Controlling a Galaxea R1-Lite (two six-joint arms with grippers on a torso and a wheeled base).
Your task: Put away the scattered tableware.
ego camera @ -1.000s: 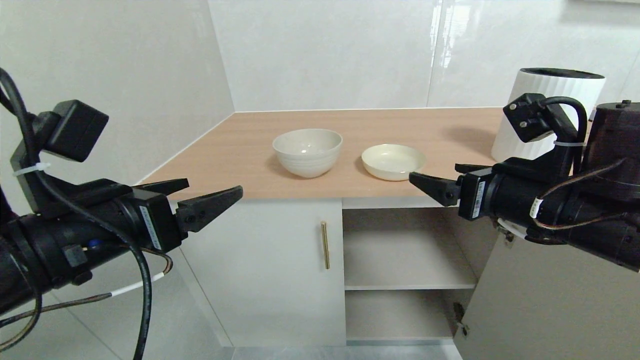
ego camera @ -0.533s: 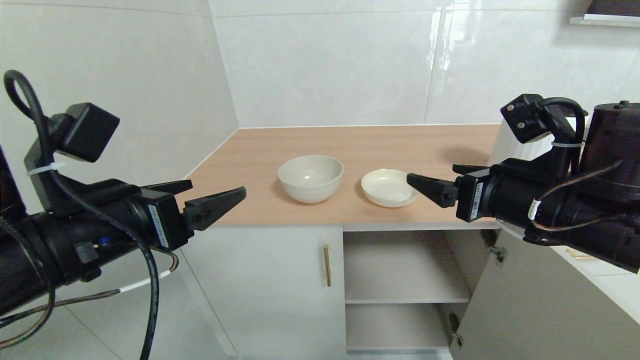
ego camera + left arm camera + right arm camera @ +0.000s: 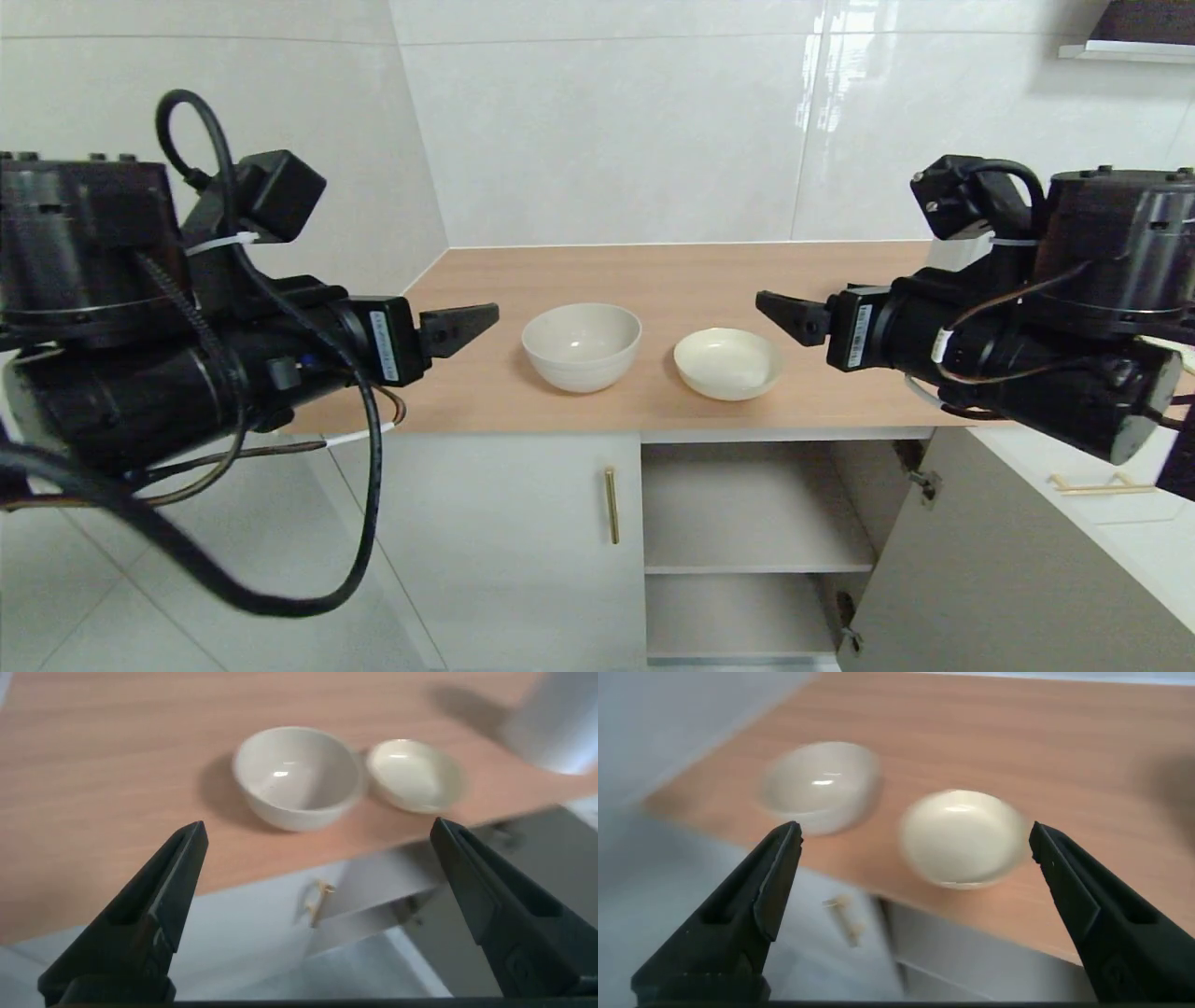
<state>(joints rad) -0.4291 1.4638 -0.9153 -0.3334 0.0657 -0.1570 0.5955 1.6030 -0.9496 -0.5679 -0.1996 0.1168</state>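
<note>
where one counter (image 3: 672, 271) runs, one bowl (image 3: 581, 346) sits beside one dish (image 3: 727, 363).

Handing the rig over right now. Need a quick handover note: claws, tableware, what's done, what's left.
Left claw: open, empty, in the air left of the bowl.
Right claw: open, empty, in the air right of the shallow dish.
The bowl and the shallow dish stand side by side, not touching, near the front edge of the counter.
Done: the right cabinet door stands open onto two shelves. Nothing stowed yet.
Left: grasp both pieces and stow them, probably on a shelf.
</note>
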